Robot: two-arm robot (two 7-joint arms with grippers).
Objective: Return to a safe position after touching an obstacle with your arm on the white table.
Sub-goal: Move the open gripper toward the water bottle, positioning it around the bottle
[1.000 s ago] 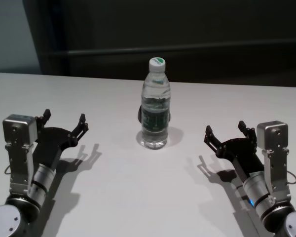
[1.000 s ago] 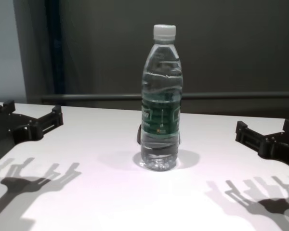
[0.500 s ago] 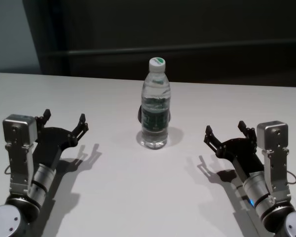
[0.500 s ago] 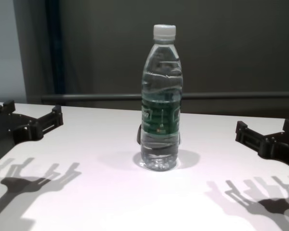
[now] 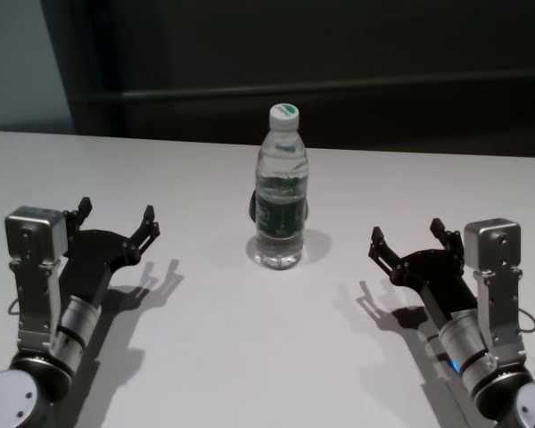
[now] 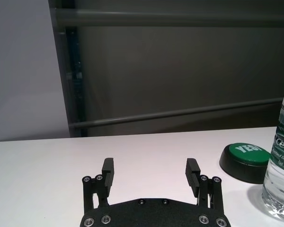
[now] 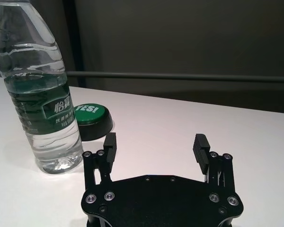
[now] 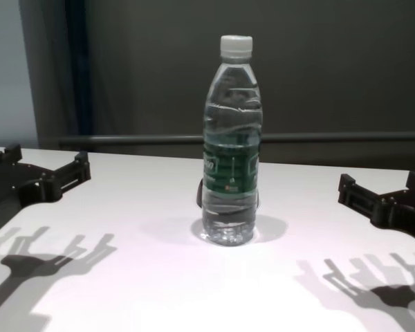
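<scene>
The obstacle, a clear water bottle (image 5: 280, 192) with a white cap and dark green label, stands upright at the middle of the white table (image 5: 250, 357). It also shows in the chest view (image 8: 229, 145), the left wrist view (image 6: 281, 170) and the right wrist view (image 7: 40, 90). My left gripper (image 5: 116, 218) is open and empty, low over the table, well to the left of the bottle. My right gripper (image 5: 408, 239) is open and empty, low over the table, to the right of the bottle. Neither touches the bottle.
A black button with a green top (image 7: 89, 119) sits on the table just behind the bottle; it also shows in the left wrist view (image 6: 246, 160). A dark wall with a horizontal rail (image 5: 339, 87) runs behind the table's far edge.
</scene>
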